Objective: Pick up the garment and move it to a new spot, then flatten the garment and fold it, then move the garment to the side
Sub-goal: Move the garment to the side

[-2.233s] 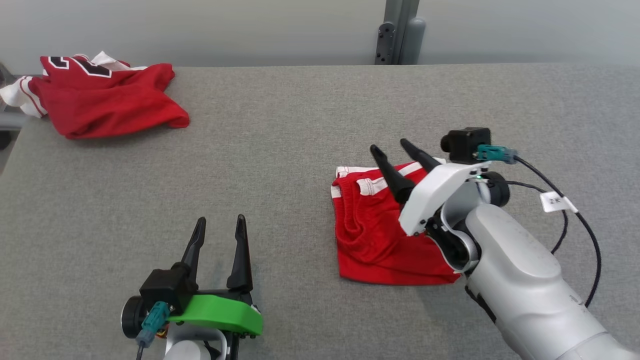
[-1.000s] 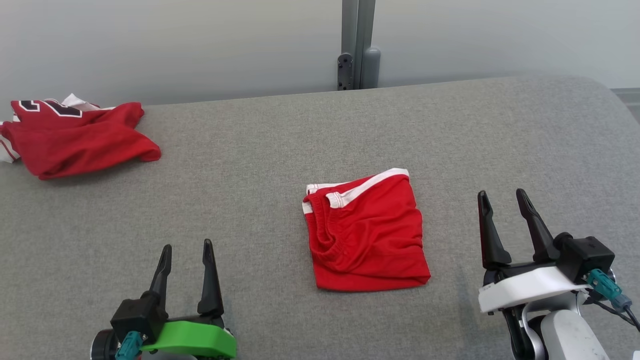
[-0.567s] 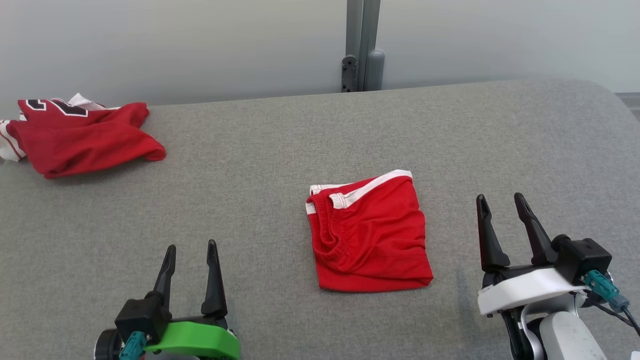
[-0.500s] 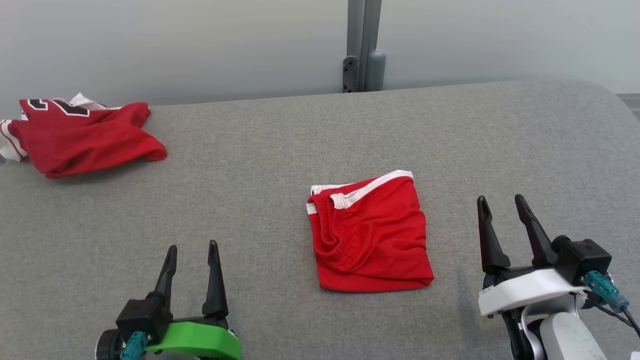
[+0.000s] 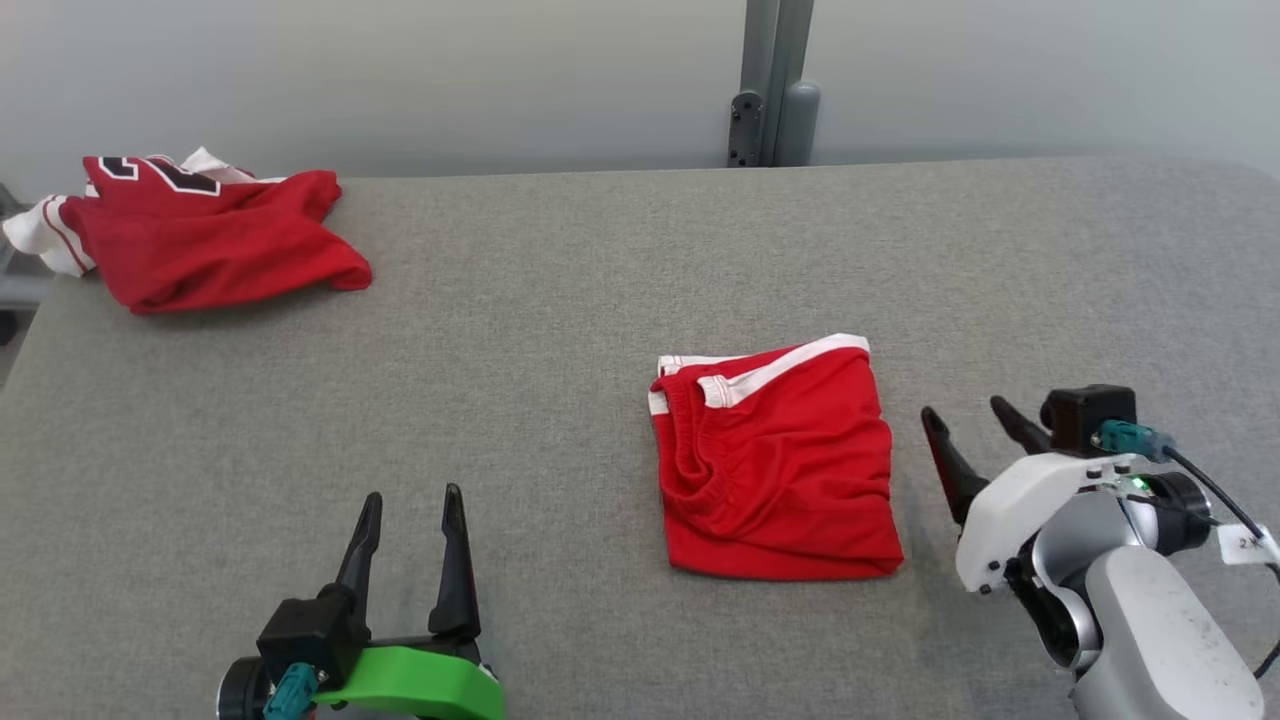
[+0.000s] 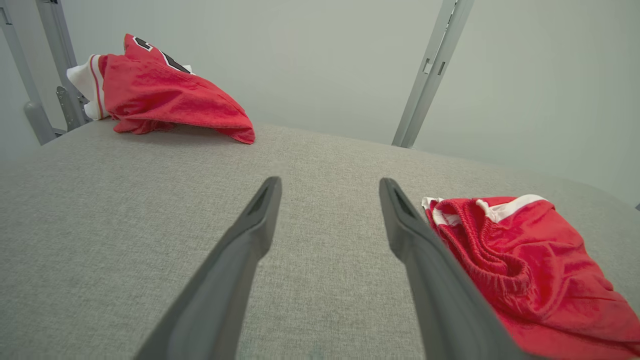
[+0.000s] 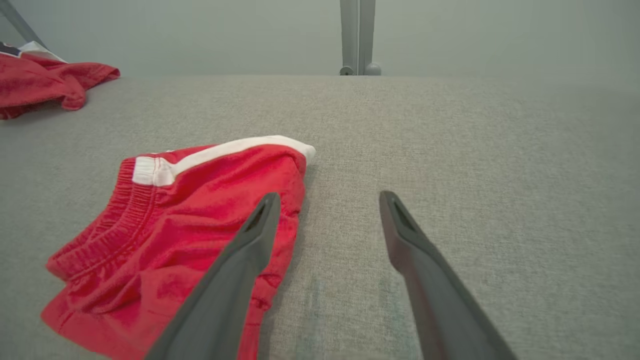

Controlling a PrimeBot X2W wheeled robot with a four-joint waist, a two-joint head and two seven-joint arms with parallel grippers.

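The garment (image 5: 780, 460), red shorts with white trim, lies folded into a rough square on the grey table (image 5: 560, 300), a little right of its middle and well in from every edge. Its waistband is bunched along the left side and the white stripe runs along the far side. Its shape matches the earlier frames; its small shift across the head view goes with the whole picture, so the camera has turned.

The right gripper (image 5: 965, 412) has changed most. Half a second ago it stood upright, well clear of the shorts. Now its wrist is rolled and its fingers lean in just beside the garment's right edge, spread apart and empty. In the right wrist view, the left finger (image 7: 240, 260) overlaps the red cloth; whether it touches is unclear.

The left gripper (image 5: 412, 500) keeps its pose near the table's near edge, spread and empty.

A crumpled red jersey (image 5: 210, 235) lies at the far left corner.
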